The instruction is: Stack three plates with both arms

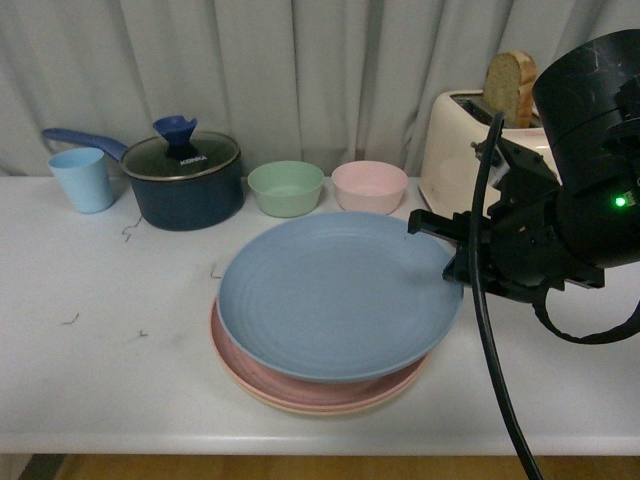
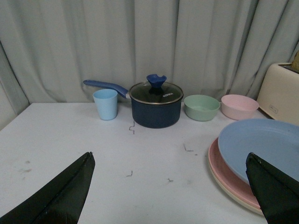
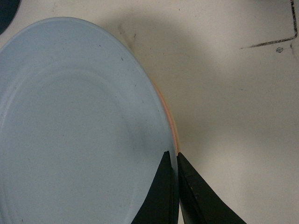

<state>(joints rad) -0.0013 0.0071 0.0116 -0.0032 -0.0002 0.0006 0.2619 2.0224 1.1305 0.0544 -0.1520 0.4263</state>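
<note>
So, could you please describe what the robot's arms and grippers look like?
The right arm is black, with a bulky rounded housing, a green light and a black cable. The right gripper has slim tapered black fingers; the left gripper has black wedge-shaped ones.

Stack sits front-centre on the table (image 1: 100,380): top plate (image 1: 335,295) on middle plate (image 2: 223,168) on bottom plate (image 2: 233,199), the top one overhanging the other two to the right. Back row, left to right: cup (image 1: 82,179), pot (image 1: 185,190) with lid (image 1: 180,152) on it, left bowl (image 1: 286,188), right bowl (image 1: 369,186), toaster (image 1: 460,150) with bread (image 1: 510,88) in its slot. Pot handle runs behind the cup. Right gripper (image 3: 172,153) is at the top plate's right rim, pinched across the edge.
</note>
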